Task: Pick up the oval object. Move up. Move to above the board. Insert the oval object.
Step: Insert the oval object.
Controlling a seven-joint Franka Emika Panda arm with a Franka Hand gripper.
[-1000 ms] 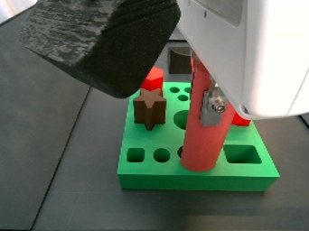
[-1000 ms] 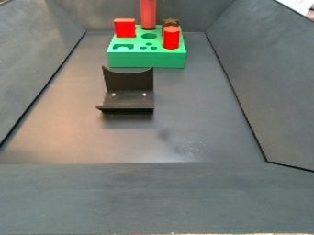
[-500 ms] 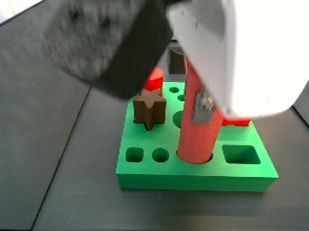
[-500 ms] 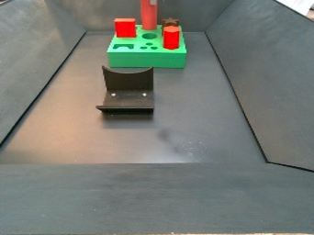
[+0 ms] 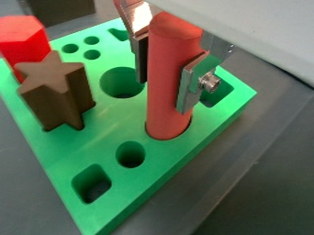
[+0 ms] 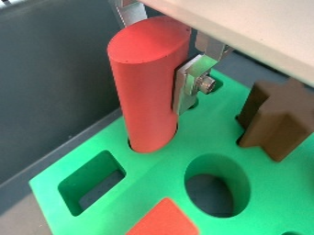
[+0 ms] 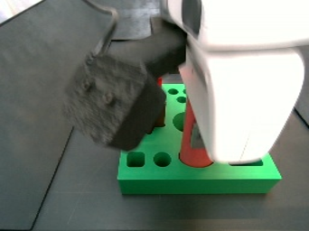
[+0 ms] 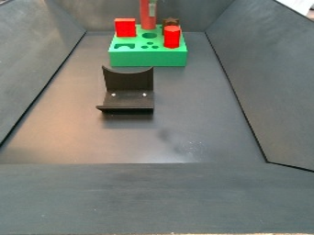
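Observation:
The oval object (image 5: pixel 170 87) is a tall red rod standing upright with its lower end in a hole of the green board (image 5: pixel 215 138). My gripper (image 5: pixel 170 66) is shut on it, a silver finger (image 5: pixel 196 83) pressed against each side. The other wrist view shows the oval object (image 6: pixel 147 83) near the middle of one edge of the board (image 6: pixel 86 151). In a side view the arm's white body hides most of the oval object (image 7: pixel 191 149) above the board (image 7: pixel 193 179). From afar, the oval object (image 8: pixel 146 13) rises from the board (image 8: pixel 147 57).
A brown star piece (image 5: pixel 55 87) and a red hexagonal peg (image 5: pixel 22 37) stand in the board. A red cube (image 8: pixel 124 27) sits in another hole. The dark fixture (image 8: pixel 127 89) stands on the floor in front of the board. Sloped bin walls (image 8: pixel 37 83) rise on both sides.
The gripper has come down with the oval object, and the rod's lower end has sunk into the board's hole.

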